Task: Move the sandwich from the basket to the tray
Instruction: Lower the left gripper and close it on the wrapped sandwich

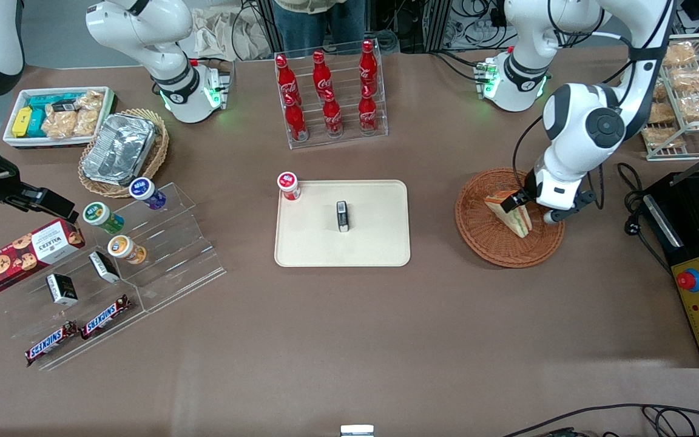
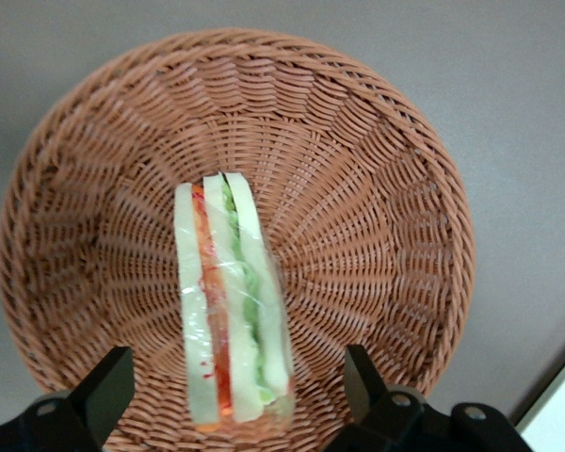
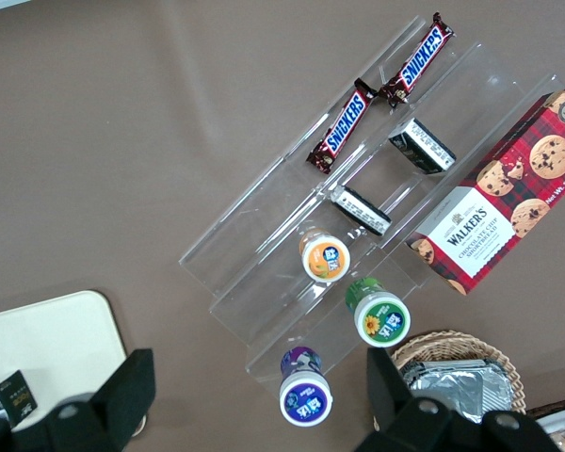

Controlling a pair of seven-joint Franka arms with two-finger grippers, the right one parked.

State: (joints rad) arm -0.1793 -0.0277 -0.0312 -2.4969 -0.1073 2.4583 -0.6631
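The left arm's gripper (image 2: 234, 395) hangs low over the round reddish-brown wicker basket (image 2: 377, 188), its two black fingers (image 2: 104, 391) spread wide, one on each side of the wrapped triangular sandwich (image 2: 231, 311), touching nothing. The sandwich stands on its edge inside the basket. I think it should lower straight, then close on the flat bread faces gently, before carrying it to the cream rectangular plastic tray (image 1: 380, 249).
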